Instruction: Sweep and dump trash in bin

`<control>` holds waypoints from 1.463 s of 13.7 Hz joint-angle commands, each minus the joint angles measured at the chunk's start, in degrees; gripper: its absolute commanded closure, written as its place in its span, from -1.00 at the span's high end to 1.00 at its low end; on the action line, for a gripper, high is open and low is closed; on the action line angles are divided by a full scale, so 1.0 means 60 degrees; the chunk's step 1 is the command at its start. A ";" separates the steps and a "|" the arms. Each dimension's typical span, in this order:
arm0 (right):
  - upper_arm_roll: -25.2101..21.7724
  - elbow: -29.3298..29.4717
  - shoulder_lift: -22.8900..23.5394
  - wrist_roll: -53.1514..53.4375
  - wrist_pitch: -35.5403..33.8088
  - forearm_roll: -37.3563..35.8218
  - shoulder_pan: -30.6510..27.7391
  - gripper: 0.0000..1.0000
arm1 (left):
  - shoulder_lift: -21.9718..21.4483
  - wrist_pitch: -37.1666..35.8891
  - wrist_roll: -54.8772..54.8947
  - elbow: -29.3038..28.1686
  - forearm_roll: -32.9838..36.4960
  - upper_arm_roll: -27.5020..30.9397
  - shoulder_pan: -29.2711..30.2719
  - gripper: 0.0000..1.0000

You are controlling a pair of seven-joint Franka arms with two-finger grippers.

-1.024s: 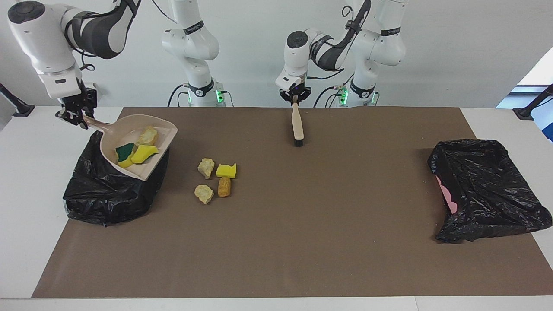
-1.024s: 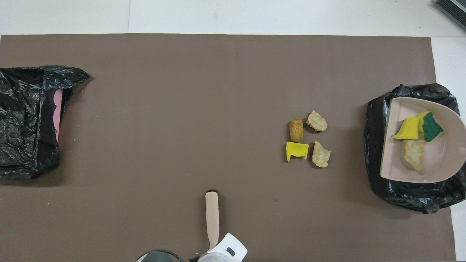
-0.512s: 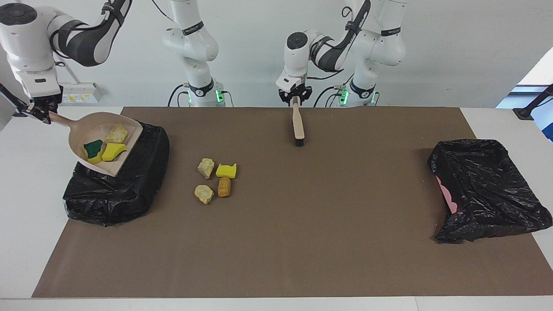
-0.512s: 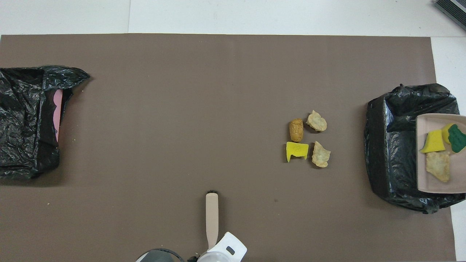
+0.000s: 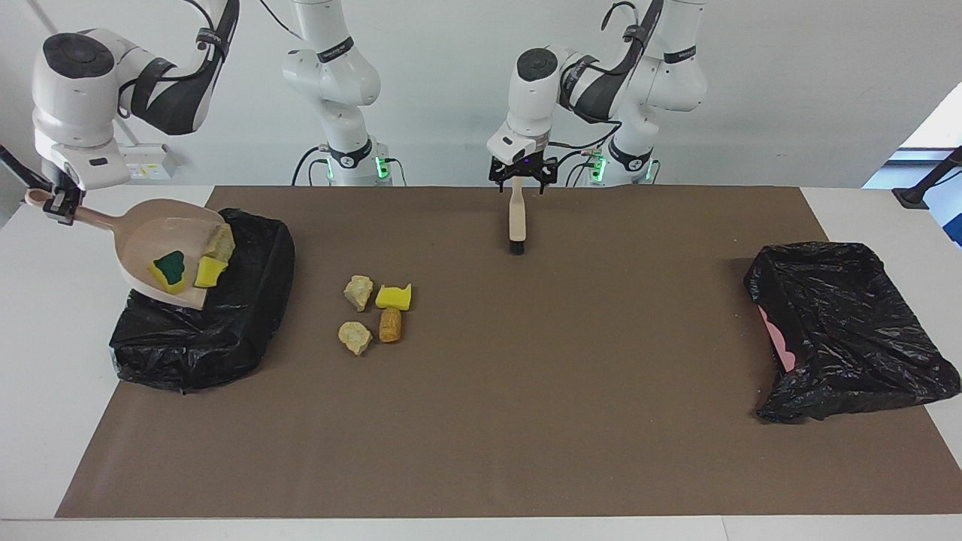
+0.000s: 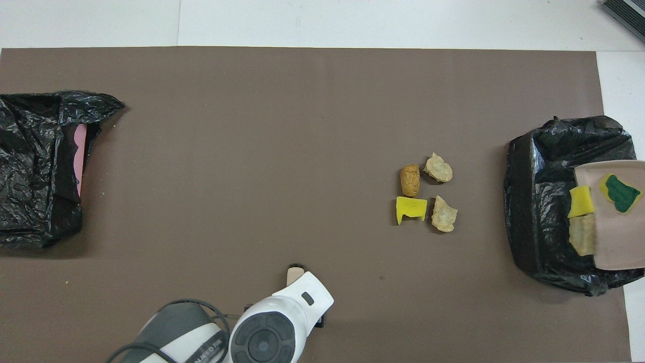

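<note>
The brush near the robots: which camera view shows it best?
The facing view: the whole brush shows there, its beige handle and dark bristle head on the mat, with the open left gripper over the handle's end. In the overhead view the left arm covers it, and only the brush's tip shows.

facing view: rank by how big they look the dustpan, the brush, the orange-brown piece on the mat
1. dustpan, raised over the bin, so its nearness to the camera is unsure
2. brush
3. orange-brown piece, clearly smallest

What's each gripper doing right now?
Left gripper: open, over the brush handle.
Right gripper: shut on the dustpan handle, tilted over the bin.
</note>
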 commanded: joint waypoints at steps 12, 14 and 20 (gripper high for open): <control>0.0086 -0.2062 -0.2445 0.1916 0.0240 -0.2882 0.0507 -1.00 | 0.1151 -0.4410 0.3586 0.6063 0.1183 0.0507 0.3417 1.00; 0.0086 -0.2402 -0.2740 0.2169 0.0343 -0.3294 0.0639 -1.00 | 0.1107 -0.4705 0.4319 0.6344 0.1212 0.1691 0.2892 1.00; 0.0100 -0.2770 -0.3151 0.2901 0.0153 -0.4439 0.1299 -1.00 | 0.1166 -0.5642 0.5099 0.7105 0.1183 0.3571 0.2259 1.00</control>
